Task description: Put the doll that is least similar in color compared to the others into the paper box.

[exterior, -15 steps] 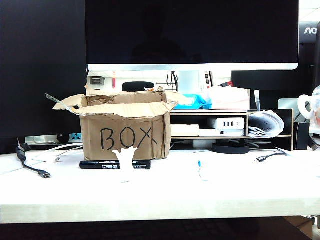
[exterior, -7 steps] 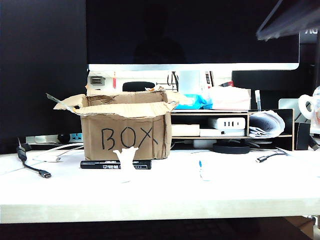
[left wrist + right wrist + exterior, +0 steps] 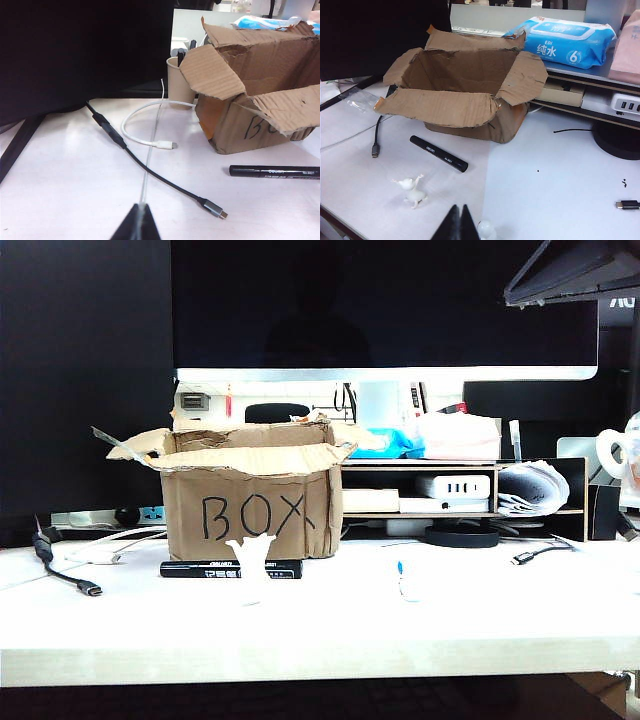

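Doll on the table in front of the box point(image 3: 250, 502), whose interior shows no duck. Right gripper point(image 3: 458, 223), fingers closed and empty, hangs above the table before the box. Left gripper point(image 3: 138, 224) closed, low near the cable point(image 3: 150, 170), parked clear. White figure point(image 3: 412, 190) untouched.

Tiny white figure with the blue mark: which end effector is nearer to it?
Right. The right end effector hangs near the figure; the left end effector is above the cables, past the box.
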